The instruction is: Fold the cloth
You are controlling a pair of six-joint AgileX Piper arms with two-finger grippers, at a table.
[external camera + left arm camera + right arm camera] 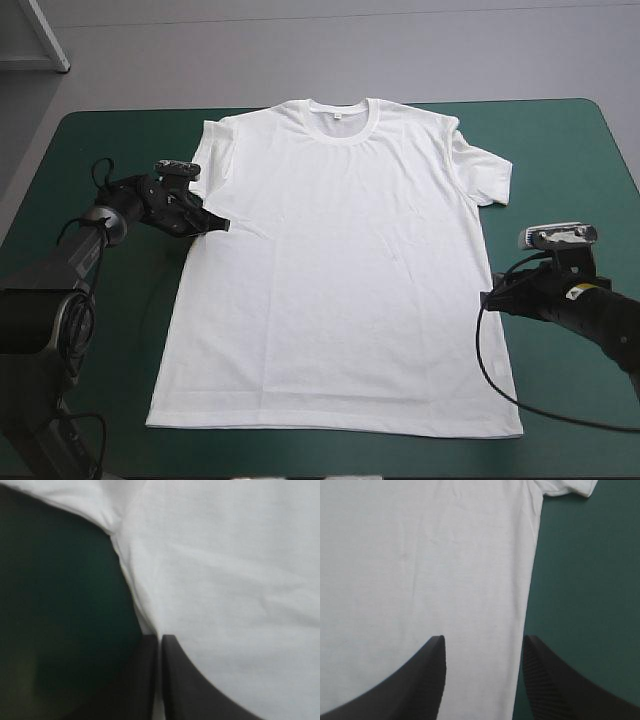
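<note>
Tabletop (100,150), teal-green cover: carried the one garment at its middle. T-shirt (340,270), white, short-sleeved: lay spread flat, collar toward the far edge, hem toward the near edge, both sleeves out to the sides. No fold showed anywhere in it, so the task was judged to stand at its very start, with every fold left to make. Left end effector (215,224): lay low at the T-shirt's left side edge, just below the sleeve, its black fingers all but closed with a thin strip of white cloth pinched between them; grip on that side judged taken. Right end effector (492,298): was moving well above the opposite side edge, nearer the hem, fingers spread wide with the cloth's edge running below them and nothing pinched; grip on that side judged not yet taken. Remaining, by judgement: closing the right end effector on the edge, then lifting and laying the cloth over itself.
</note>
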